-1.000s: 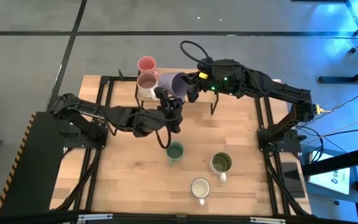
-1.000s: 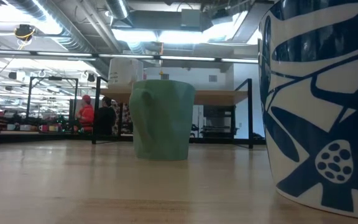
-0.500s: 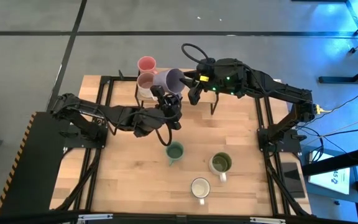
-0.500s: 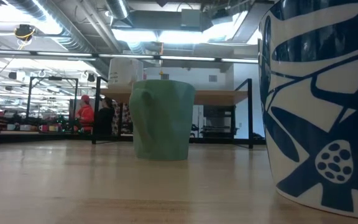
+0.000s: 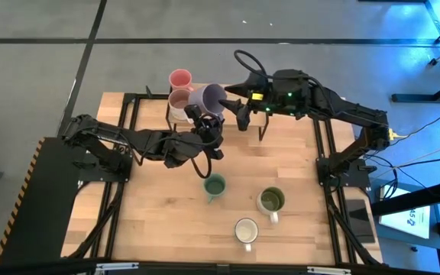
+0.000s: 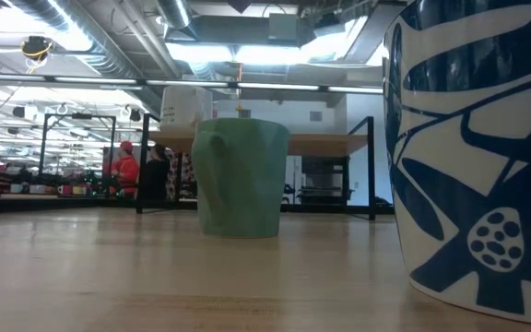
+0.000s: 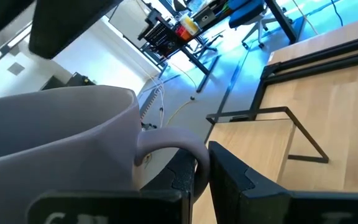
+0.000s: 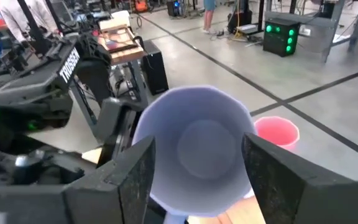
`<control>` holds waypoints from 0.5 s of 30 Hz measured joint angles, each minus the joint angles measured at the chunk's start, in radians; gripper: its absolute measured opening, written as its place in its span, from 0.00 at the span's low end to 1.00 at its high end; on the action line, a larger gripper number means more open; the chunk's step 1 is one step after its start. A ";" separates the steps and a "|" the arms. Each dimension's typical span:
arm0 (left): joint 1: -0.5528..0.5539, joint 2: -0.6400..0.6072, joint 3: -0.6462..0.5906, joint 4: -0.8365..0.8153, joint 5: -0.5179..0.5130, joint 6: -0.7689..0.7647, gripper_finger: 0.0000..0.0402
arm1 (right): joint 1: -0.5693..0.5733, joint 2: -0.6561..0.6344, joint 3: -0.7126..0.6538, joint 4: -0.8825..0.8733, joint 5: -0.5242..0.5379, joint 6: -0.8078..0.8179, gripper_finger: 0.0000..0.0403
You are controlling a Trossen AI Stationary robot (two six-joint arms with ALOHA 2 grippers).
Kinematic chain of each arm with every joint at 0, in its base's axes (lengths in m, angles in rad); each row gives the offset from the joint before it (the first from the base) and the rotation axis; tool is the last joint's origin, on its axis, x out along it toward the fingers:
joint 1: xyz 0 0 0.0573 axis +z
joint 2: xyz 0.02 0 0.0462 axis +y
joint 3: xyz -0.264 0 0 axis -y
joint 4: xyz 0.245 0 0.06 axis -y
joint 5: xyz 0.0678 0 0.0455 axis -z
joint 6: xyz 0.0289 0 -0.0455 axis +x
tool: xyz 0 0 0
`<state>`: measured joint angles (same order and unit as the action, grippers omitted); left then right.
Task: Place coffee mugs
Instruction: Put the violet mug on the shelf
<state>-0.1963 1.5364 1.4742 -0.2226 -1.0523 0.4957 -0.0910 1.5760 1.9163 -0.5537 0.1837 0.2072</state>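
The left end effector [image 5: 202, 121] is up at the far edge of the wooden table [image 5: 159, 221], closed on the handle of the small lavender ceramic mug [image 5: 208, 98], which lies tilted on its side with its mouth toward the right arm. The right end effector [image 5: 241, 111] sits just beside that rim, fingers spread wide and gripping nothing. Right next to the lavender mug are the pink mug [image 5: 180, 78] and the white mug with a mauve inside [image 5: 180, 100], both by the dark rack [image 5: 262, 131].

The teal-green mug [image 5: 215, 185], the olive-green mug [image 5: 270, 200] and the blue-patterned white mug [image 5: 245, 229] stand apart on the near half.

My worry is the crowding: a grip on the handle alone may let the mug swivel, and any swing could knock the mauve-lined neighbour or clip the right fingers.
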 joint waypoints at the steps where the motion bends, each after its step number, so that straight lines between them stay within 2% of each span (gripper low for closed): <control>1: 0.000 0.000 0.000 0.000 0.000 -0.001 0.06 | 0.000 -0.002 0.000 -0.002 0.003 0.000 0.56; 11: 0.000 0.000 0.000 0.000 0.003 -0.055 0.06 | -0.001 -0.045 0.000 -0.035 0.010 -0.026 0.56; 15: 0.021 0.000 0.000 -0.001 0.138 -0.187 0.06 | -0.001 -0.099 0.000 -0.086 0.018 -0.034 0.56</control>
<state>-0.1754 1.5368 1.4742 -0.2239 -0.9147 0.3091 -0.0921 1.4774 1.9160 -0.6394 0.2013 0.1730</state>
